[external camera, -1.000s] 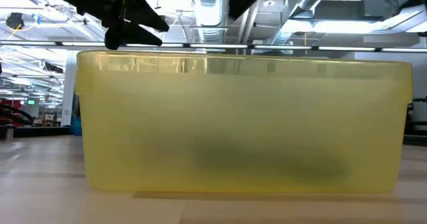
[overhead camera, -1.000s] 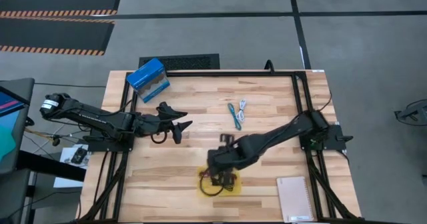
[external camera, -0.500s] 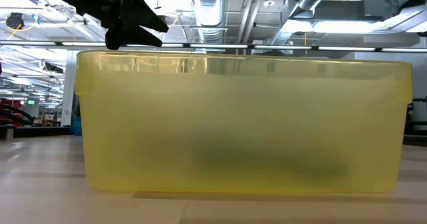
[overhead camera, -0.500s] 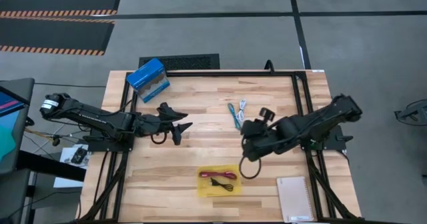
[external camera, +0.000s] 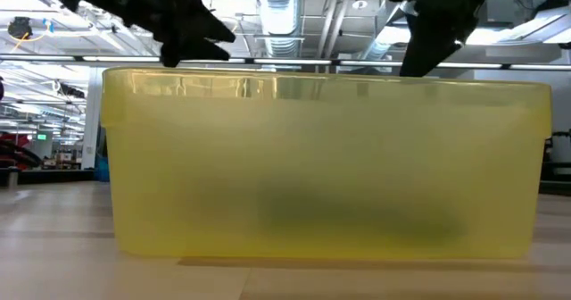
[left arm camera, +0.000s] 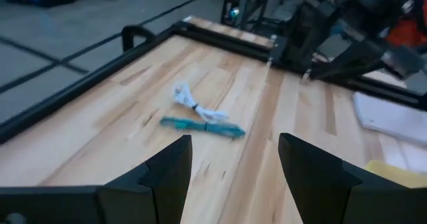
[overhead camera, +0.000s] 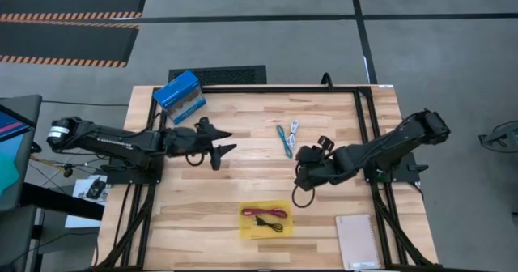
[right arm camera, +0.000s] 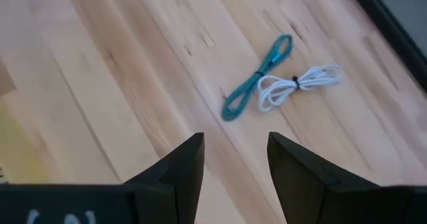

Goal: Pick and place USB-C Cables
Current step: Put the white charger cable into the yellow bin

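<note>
A teal-blue USB-C cable (overhead camera: 283, 140) and a white one (overhead camera: 294, 131) lie side by side on the wooden table, far of centre. A dark red cable (overhead camera: 265, 216) and a black one lie in the yellow tray (overhead camera: 248, 227) near the table's near edge. My right gripper (overhead camera: 306, 157) hovers open just right and near of the teal cable (right arm camera: 257, 87) and white cable (right arm camera: 297, 84), touching nothing. My left gripper (overhead camera: 229, 142) hangs open over the table's left half, facing the teal cable (left arm camera: 203, 125) and white cable (left arm camera: 193, 104).
A blue box (overhead camera: 180, 94) sits at the far left corner and a white notepad (overhead camera: 358, 241) at the near right corner. A black frame rail (overhead camera: 275, 87) runs along the far edge. In the low view the yellow tray's wall (external camera: 321, 166) fills the picture.
My right gripper has left the yellow tray and swung toward the table's far right, ending beside the teal and white cables. The dark red cable and the black one stay lying in the tray. My left gripper has shifted slightly toward the right.
</note>
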Robot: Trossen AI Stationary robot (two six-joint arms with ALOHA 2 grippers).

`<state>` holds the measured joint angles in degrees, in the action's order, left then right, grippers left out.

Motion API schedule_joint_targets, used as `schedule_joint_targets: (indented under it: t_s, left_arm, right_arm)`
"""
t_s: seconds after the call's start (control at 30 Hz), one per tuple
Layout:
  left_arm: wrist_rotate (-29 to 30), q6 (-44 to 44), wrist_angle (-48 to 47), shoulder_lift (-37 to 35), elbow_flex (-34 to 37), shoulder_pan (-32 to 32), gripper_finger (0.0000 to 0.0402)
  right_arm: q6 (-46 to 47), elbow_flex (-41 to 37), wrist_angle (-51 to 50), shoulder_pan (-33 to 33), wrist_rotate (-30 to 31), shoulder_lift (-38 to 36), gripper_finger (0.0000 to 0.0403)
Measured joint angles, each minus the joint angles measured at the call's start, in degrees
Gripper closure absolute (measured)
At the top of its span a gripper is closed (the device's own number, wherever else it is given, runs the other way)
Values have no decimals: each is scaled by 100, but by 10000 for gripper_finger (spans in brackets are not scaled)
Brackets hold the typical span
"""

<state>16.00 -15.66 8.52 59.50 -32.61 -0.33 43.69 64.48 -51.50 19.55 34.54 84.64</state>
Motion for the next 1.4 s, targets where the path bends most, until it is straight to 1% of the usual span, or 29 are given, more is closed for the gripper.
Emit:
schedule_joint_targets:
  t_s: [0.07,0.17,0.23,0.33,0.5,0.6,0.83,0.93,1.13,1.27,1.4]
  left_arm:
    - [-241,193,-33,209,-120,253,189]
    - [-475,430,-41,718,-500,573,189]
    - [-645,673,-114,1152,-834,731,189]
    - [-736,1188,-444,1803,-1486,932,189]
    - [-1374,1969,-992,2895,-2563,1332,189]
    - [-1583,2257,-1088,3414,-3058,1499,189]
    - [-1635,2693,-1166,4445,-3994,1592,189]
    - [-1725,2717,-1213,4888,-4328,1580,189]
    - [-1528,2410,-1204,5731,-4851,1566,189]
    - [-1508,2241,-1222,6178,-5062,1563,189]
    - [-1158,1991,-1198,6419,-5115,1547,189]
  right_arm:
    - [-129,-55,176,-70,-32,0,215]
    - [-198,-63,335,-130,-8,-2,217]
    - [-212,-64,330,-139,-7,-2,218]
    - [-180,-65,334,-133,-6,-2,217]
    - [248,-65,296,146,-10,-2,216]
    - [611,-65,180,444,-14,-2,218]
    - [1520,-69,116,1148,14,-2,226]
    - [1828,-101,99,1380,112,-2,228]
    - [2385,-306,93,1619,148,-2,232]
    - [2665,-412,60,1705,156,-2,232]
    - [2690,-412,83,1763,156,-2,233]
